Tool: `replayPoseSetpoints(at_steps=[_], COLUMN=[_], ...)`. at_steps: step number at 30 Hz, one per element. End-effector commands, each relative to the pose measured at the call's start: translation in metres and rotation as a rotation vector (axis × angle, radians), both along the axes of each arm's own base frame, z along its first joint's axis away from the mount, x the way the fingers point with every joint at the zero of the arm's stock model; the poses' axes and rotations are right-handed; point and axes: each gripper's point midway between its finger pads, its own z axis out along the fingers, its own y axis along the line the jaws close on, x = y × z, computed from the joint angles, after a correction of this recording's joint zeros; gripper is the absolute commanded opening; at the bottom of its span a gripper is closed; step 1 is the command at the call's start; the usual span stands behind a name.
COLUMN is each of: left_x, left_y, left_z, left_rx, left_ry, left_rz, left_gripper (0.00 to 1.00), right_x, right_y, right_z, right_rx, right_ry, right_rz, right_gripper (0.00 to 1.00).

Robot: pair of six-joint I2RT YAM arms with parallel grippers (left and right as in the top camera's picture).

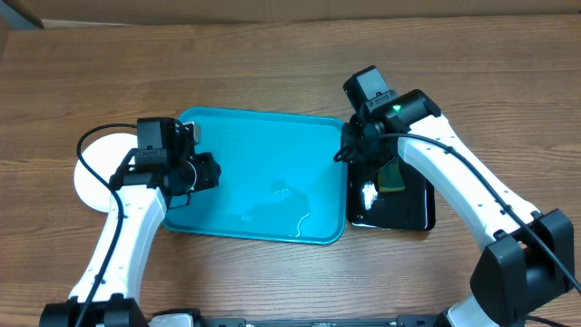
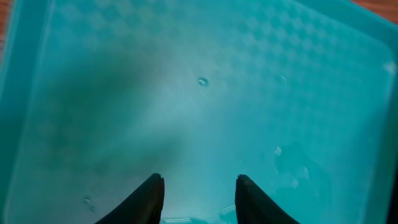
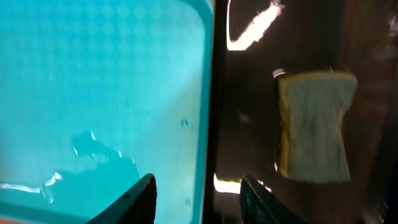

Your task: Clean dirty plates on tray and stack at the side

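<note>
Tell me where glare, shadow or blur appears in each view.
Overhead: sharp, with a white glare patch on the black tray and a wet sheen on the blue tray. Left wrist: soft focus, with a dark shadow across the blue tray's upper left. Right wrist: bright glare streaks on the black tray; the sponge looks slightly blurred.

White plate (image 1: pixel 91 174) partly hidden by left arm (image 1: pixel 136 213); possibly a stack.

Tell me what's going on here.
Both grippers are empty. The left gripper hovers open over the wet turquoise tray, which holds no plates. The right gripper hangs open at the tray's edge beside the black tray, where the sponge lies. A white plate sits on the table left of the tray.
</note>
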Motion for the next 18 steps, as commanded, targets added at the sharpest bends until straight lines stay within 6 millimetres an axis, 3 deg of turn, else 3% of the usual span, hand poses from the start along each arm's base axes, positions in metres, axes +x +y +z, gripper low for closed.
replayPoseSetpoints(at_steps=[1, 6, 12, 15, 18], left_x=[0.002, 0.011, 0.022, 0.026, 0.027], left_y=[0.011, 0.024, 0.024, 0.034, 0.052], left_z=[-0.016, -0.036, -0.033, -0.032, -0.03], left_rx=[0.062, 0.13, 0.136, 0.186, 0.281], left_ry=[0.035, 0.056, 0.013, -0.002, -0.007], left_rz=[0.036, 0.065, 0.058, 0.083, 0.129], left_gripper=[0.38, 0.44, 0.43, 0.43, 0.34], right_x=[0.004, 0.02, 0.034, 0.034, 0.028], right_y=[0.003, 0.012, 0.008, 0.008, 0.009], right_z=[-0.009, -0.023, -0.045, -0.053, -0.059], right_rx=[0.021, 0.043, 0.015, 0.021, 0.024], right_ry=[-0.013, -0.077, -0.14, -0.15, -0.129], right_rz=[0.005, 0.025, 0.0, -0.001, 0.006], right_gripper=[0.45, 0.44, 0.41, 0.41, 0.4])
